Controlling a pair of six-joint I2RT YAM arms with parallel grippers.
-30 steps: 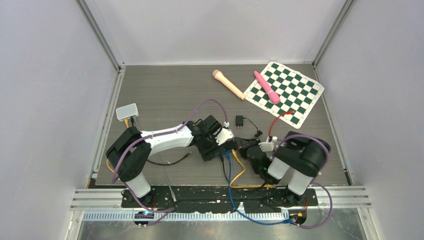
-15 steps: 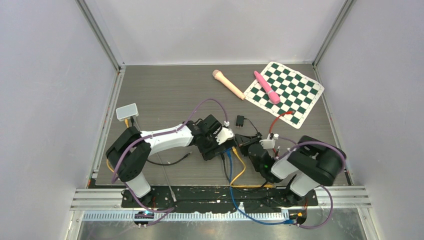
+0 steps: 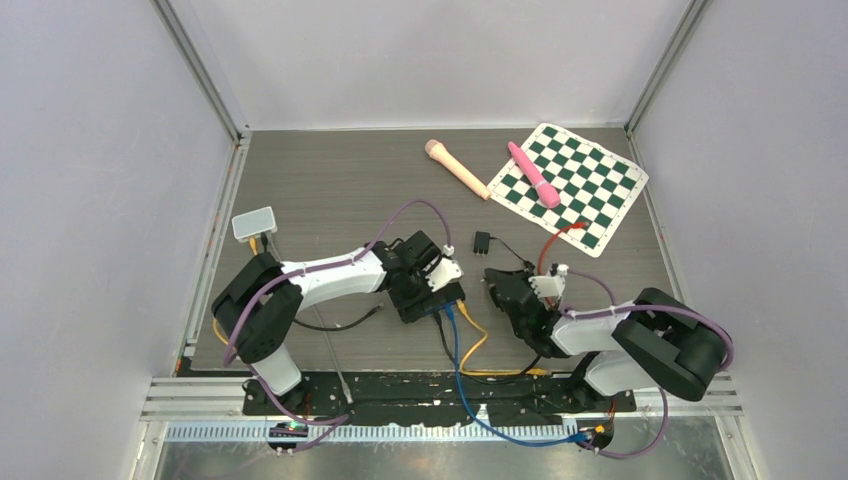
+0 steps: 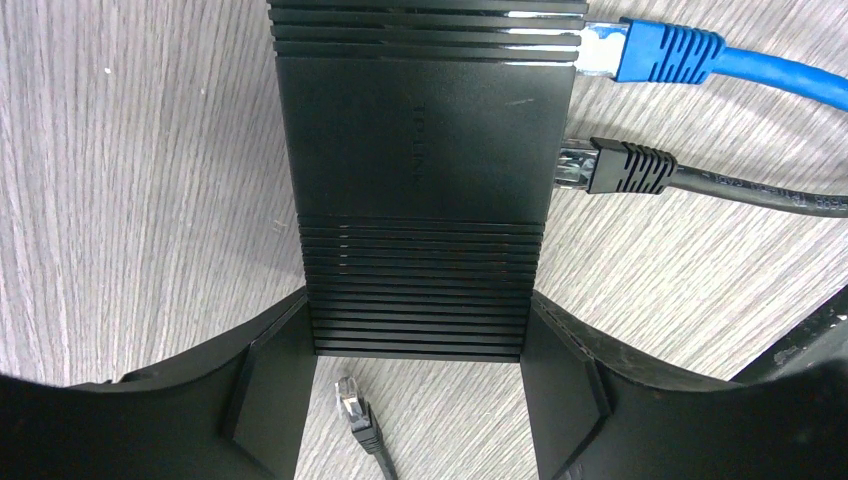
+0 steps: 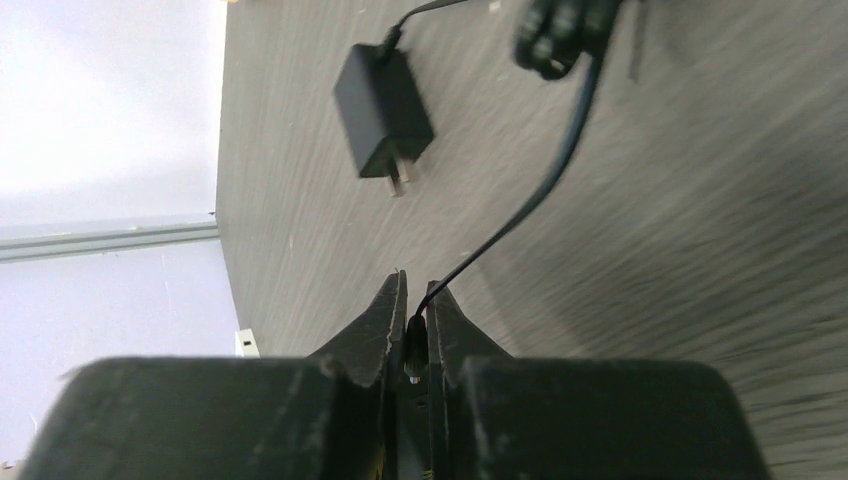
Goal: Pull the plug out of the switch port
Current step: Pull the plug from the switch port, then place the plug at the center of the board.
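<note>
On the table (image 4: 130, 150), the left gripper (image 4: 415, 320) is clamping the black switch (image 4: 420, 150) by its sides, with a blue cable (image 4: 700, 55) and a black cable (image 4: 700, 180) sitting in its ports. The right gripper (image 5: 417, 285) is pinching the small plug (image 5: 411, 345) on its thin cord (image 5: 545, 190) — apparently clear of the switch, just beside it.

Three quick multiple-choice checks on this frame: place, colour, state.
1. The pink stick lies: A on the checkered mat; B on bare wood; C held aloft.
2. Next to the black plug in the switch sits a plug coloured: A red; B blue; C green.
3. The right gripper is: A open, empty; B shut on the pink stick; C shut on a thin black cable.
Key: 1A, it crosses the mat's squares; 2B, the blue plug shows in the left wrist view; 3C, its fingers pinch the cable's end.
</note>
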